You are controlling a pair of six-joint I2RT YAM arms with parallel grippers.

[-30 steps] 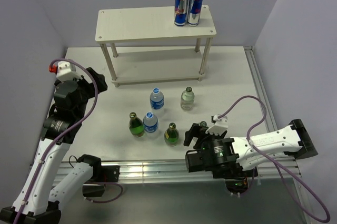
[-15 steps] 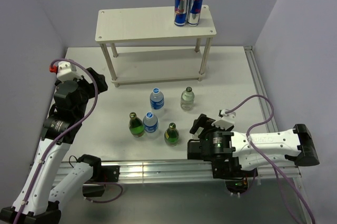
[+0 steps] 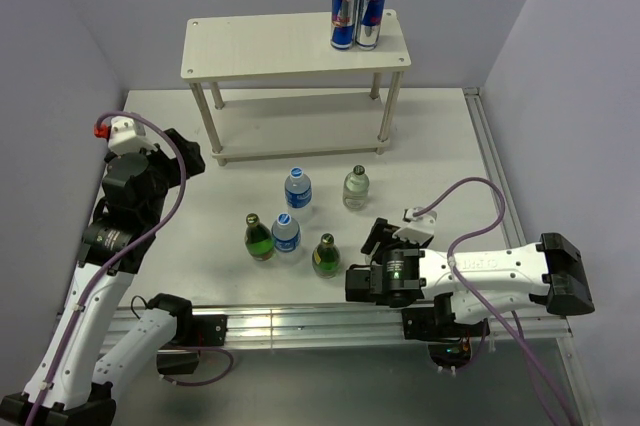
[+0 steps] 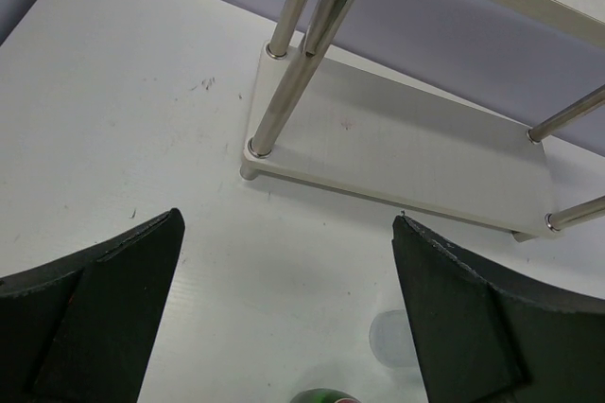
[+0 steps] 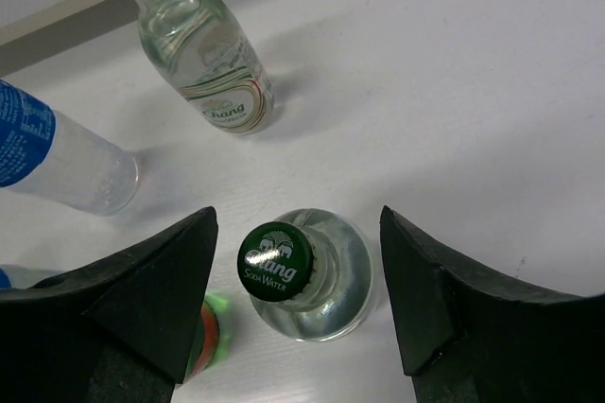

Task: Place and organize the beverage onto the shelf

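While hanging at far left, showing the left gripper (image 4: 286, 223) fingers wide apart, facing the shelf (image 4: 406, 152). Showing five bottles (image 3: 298, 188) standing mid-table, short of it. Straddling a sixth, green-capped clear bottle (image 5: 317, 285) at right, right gripper (image 5: 298, 217) fingers apart, not touching.

2 cans (image 3: 357, 15) at right end of shelf (image 3: 270, 46); bottles (image 3: 298, 189) on table (image 3: 440, 146) before it
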